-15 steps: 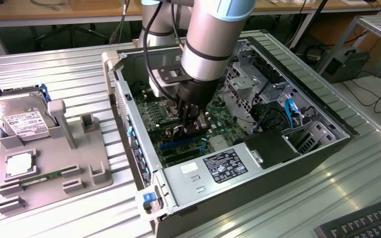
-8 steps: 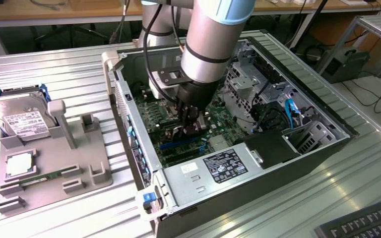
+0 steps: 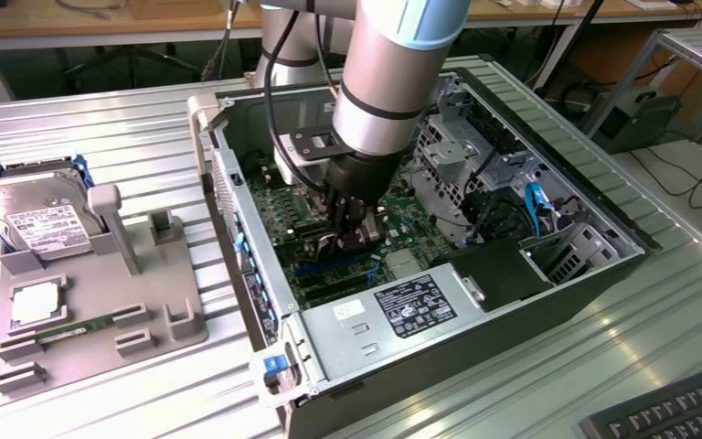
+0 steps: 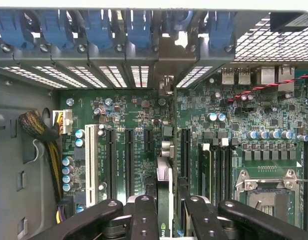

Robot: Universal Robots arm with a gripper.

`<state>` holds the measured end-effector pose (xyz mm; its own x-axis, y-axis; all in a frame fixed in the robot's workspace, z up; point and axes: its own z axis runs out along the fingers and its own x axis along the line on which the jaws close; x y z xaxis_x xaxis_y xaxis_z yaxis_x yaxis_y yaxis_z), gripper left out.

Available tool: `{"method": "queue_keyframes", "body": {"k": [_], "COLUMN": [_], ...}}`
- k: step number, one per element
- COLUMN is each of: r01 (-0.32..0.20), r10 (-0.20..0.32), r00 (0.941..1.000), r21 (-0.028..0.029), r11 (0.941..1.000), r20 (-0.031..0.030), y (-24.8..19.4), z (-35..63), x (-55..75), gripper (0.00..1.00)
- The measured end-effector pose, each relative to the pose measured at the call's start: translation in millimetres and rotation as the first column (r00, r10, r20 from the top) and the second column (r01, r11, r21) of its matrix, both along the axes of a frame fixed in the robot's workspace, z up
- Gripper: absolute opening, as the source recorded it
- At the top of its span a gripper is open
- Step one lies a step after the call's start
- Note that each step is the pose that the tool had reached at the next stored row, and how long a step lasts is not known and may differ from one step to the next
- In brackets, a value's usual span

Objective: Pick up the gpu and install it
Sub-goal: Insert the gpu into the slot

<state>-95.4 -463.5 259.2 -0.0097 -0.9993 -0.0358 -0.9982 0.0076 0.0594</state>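
My gripper (image 3: 348,236) is deep inside the open computer case (image 3: 547,174), just above the green motherboard (image 3: 394,229). In the wrist view the gpu (image 4: 164,180) shows edge-on as a thin upright card between the two black fingers (image 4: 144,215), and the gripper (image 4: 168,202) is shut on it. The card stands in line with an expansion slot (image 4: 185,150), among the black slots of the motherboard (image 4: 253,115). Its far end reaches the rear bracket openings under the blue clips (image 4: 139,27). Whether the card sits fully down in the slot I cannot tell.
A silver hard drive (image 3: 40,224) with a white label leans in a grey fixture (image 3: 107,293) on the exterior view's left, beside a narrow green memory stick (image 3: 77,327). The power supply (image 3: 412,306) fills the case's near end. A keyboard (image 3: 680,416) lies at the lower right.
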Motion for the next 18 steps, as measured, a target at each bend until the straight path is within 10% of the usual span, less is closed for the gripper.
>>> {"method": "queue_keyframes", "body": {"k": [18], "r01": [0.0], "r10": [0.0], "r00": [1.0], "r21": [-0.0106], "r11": [0.9999], "r20": [-0.0006], "y": [0.0], "z": [-0.8], "x": [-0.2], "gripper": [0.26]}}
